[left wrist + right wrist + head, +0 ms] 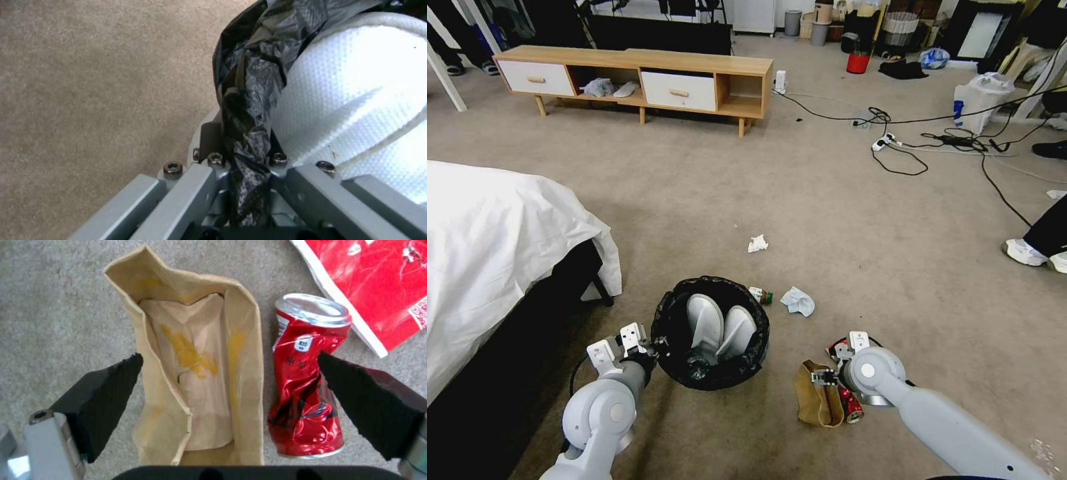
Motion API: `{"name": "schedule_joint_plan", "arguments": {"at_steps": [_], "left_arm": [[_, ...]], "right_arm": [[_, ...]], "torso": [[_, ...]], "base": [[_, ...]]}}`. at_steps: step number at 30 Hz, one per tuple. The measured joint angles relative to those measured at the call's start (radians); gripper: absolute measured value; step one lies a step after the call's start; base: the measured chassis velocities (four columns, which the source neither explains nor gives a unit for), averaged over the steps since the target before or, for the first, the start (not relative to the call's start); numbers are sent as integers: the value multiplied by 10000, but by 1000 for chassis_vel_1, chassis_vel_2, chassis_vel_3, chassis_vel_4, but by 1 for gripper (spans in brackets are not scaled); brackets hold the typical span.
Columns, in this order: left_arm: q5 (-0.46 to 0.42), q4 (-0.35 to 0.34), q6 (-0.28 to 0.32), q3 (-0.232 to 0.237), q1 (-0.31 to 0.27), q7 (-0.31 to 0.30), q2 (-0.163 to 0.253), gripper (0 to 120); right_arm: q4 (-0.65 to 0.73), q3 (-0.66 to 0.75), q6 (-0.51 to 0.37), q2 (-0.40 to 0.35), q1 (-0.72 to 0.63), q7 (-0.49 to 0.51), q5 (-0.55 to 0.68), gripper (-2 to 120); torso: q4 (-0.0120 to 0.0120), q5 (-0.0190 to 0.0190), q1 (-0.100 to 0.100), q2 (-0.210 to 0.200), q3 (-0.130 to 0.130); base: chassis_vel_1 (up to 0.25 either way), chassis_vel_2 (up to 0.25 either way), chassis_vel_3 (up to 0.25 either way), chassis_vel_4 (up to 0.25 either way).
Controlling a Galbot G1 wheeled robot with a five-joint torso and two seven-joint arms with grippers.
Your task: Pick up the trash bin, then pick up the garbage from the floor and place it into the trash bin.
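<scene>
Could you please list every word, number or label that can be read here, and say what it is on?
Nothing reads clearly.
Red can: small white sticker with marks, and dark characters below, too blurred to read.
Red-and-white carton: white print and a square code-like patch, unreadable.
Brown paper bag: yellow smears, no text.

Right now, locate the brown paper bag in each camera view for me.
Head view: brown paper bag on the carpet, beside the right gripper.
Right wrist view: centre, between the open fingers.
Left wrist view: the trash bin's rim in the left gripper instead.
Shared landmark: the red can beside the bag.
</scene>
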Motion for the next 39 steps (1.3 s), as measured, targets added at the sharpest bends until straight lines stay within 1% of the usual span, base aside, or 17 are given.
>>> {"name": "schedule_joint_plan", "arguments": {"at_steps": [13, 25, 31, 39], "left_arm": [[43, -13, -7, -34, -7, 15, -66, 2], [56, -11, -53, -203, 106, 55, -44, 2], [55, 3, -58, -210, 109, 61, -100, 2], [101, 74, -58, -157, 39, 61, -197, 2]], "right_arm": [[61, -144, 0, 81, 87, 4, 23, 100], [-484, -639, 0, 627, 716, -35, 5, 100], [-1202, -735, 0, 970, 920, -335, -336, 100], [-1517, -611, 0, 974, 774, -721, -710, 100]], "torso": [[0, 0, 1, 1, 0], [0, -1, 0, 0, 0], [0, 1, 0, 0, 0], [0, 1, 0, 0, 0]], "base": [[0, 0, 0, 0], [0, 0, 0, 0], [0, 0, 0, 0], [0, 0, 0, 0]]}}
